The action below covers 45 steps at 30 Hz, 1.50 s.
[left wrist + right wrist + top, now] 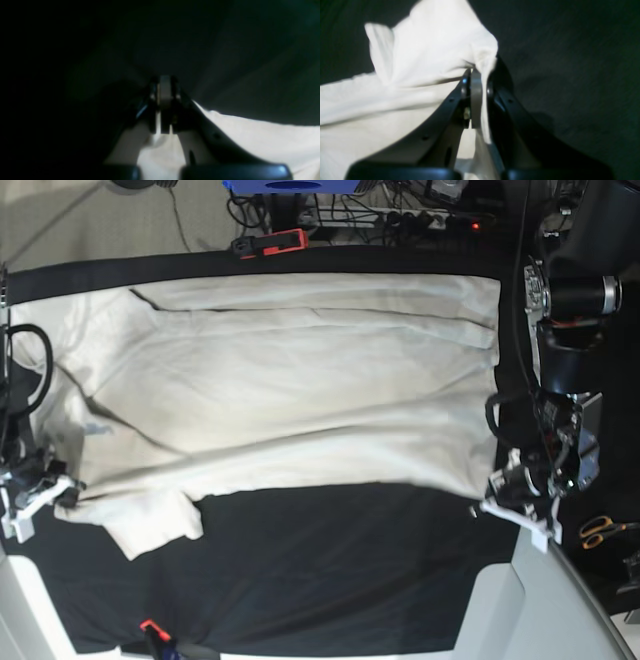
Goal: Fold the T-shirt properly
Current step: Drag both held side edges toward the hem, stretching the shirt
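Both grippers clamped on the near edge of the T-shirt (290, 390), one at each end.

The T-shirt lies spread on the black table cloth (330, 570), its long axis running side to side in the base view, bulk toward the far edge. The right gripper (476, 75) pinches a bunched corner of cloth beside the sleeve; the left gripper (165, 90) is shut on the hem corner, cloth visible between its fingers. Both arms sit low at the table's opposite ends, equally near. In my judgement, the fold must carry this near edge away from the grippers, across the long axis.
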{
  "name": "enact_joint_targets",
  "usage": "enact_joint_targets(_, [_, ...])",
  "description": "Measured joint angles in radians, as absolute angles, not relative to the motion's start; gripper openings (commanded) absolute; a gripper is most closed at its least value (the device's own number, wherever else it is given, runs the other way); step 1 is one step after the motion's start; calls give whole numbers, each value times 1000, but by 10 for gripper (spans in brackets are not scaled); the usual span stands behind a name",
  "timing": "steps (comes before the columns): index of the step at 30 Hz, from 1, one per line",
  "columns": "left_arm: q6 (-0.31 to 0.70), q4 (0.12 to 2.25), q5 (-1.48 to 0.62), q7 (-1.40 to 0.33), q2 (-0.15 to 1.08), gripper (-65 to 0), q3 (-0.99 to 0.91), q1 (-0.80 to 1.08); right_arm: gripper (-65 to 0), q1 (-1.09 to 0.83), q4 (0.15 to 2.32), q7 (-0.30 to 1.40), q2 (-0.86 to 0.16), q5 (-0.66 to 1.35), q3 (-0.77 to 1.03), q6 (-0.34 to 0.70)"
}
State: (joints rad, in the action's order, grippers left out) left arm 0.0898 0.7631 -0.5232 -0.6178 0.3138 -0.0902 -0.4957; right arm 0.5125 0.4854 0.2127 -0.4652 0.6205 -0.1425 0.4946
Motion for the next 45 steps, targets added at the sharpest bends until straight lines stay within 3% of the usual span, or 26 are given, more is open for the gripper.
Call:
enact_joint_targets(13, [90, 845, -523, -697, 313, -650, -90, -521, -650, 534, 485, 266, -474, 612, -142, 495])
enact_joint_targets(26, [90, 845, -520, -697, 314, -650, -90, -517, -650, 543, 535, 265, -446, 199, -135, 499])
enact_joint_targets(45, [91, 845, -524, -697, 344, -650, -88, -515, -650, 549, 536, 212, -463, 182, -142, 507])
